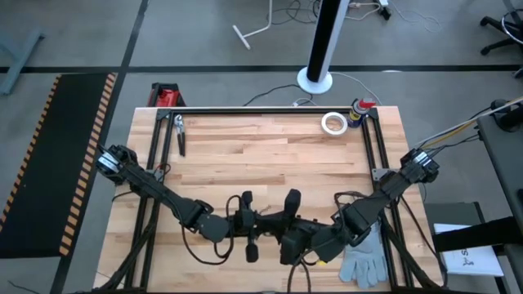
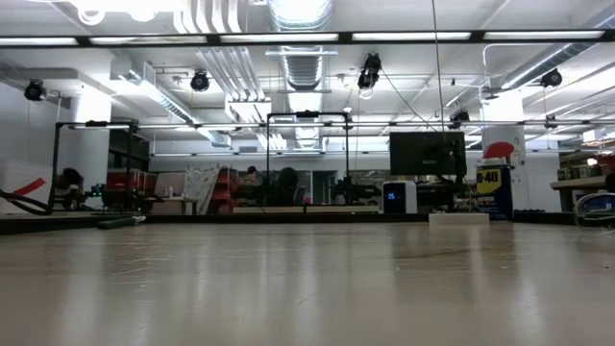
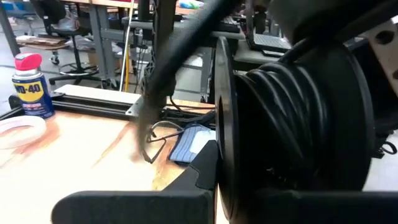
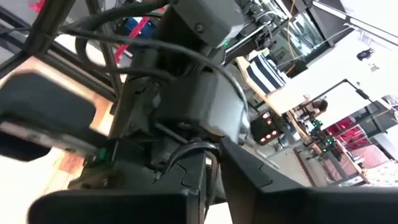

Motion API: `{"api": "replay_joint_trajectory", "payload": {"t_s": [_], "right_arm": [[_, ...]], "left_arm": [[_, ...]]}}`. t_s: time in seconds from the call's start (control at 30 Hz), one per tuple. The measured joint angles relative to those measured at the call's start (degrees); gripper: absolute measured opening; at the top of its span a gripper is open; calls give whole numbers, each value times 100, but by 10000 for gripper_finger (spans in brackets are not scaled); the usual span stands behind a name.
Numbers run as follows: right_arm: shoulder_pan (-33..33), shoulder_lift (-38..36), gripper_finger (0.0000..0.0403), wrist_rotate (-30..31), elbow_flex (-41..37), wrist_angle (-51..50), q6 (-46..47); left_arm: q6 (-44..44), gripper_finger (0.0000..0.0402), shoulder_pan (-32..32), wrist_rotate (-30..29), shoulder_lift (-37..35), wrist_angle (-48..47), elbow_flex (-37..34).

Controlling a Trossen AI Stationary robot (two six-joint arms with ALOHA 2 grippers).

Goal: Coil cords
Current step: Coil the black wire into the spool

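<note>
The spray can (image 3: 26, 87) in the left wrist view carries the brand "WD-40" in blue letters on a yellow label on its blue body, under a red cap. In the low view the same can (image 2: 492, 189) stands at the far edge of the surface and shows a large blue "40" on yellow; the letters before it cannot be made out there. A small lit display (image 2: 391, 195) on a white device in the room behind shows a bluish figure, perhaps a number, too small to read. The white sheet (image 1: 472, 260) on the floor beside the surface bears dark marks that are not legible
</note>
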Motion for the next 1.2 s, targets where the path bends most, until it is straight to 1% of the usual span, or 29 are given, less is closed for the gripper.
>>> {"api": "replay_joint_trajectory", "payload": {"t_s": [0.07,0.17,0.27,0.4,0.5,0.6,0.7,0.77,0.83,0.93,1.0,1.07,1.13,1.2], "right_arm": [[-2,0,44,-10,76,-24,-2],[0,-2,61,-167,237,-19,58],[-2,-9,81,-205,291,-350,370],[-35,26,107,-194,289,-768,647],[-35,11,120,-134,289,-859,806],[-28,13,127,-122,284,-710,816],[23,11,127,-20,310,-396,811],[84,1,122,288,317,-276,796],[188,-24,115,442,317,-216,791],[387,-42,102,455,317,108,796],[537,-42,94,447,315,431,590],[668,-45,85,386,315,721,433],[782,-55,77,386,315,809,543],[940,-86,69,405,314,677,948]], "left_arm": [[-47,0,12,-34,0,-50,0],[-65,0,31,-270,25,-170,-6],[-63,0,46,-457,31,-115,-11],[0,0,48,-500,24,-1,-9],[201,0,48,-549,22,278,-9],[549,0,44,-695,17,605,-9],[838,0,41,-715,14,819,-9],[897,0,38,-749,13,819,-7],[929,0,27,-771,13,785,-9],[993,0,24,-831,11,814,-32],[1040,0,14,-894,14,799,-39],[1117,0,9,-920,74,989,-39],[1272,0,-13,-931,155,1221,-39],[1353,0,-39,-927,205,1290,-42]]}}
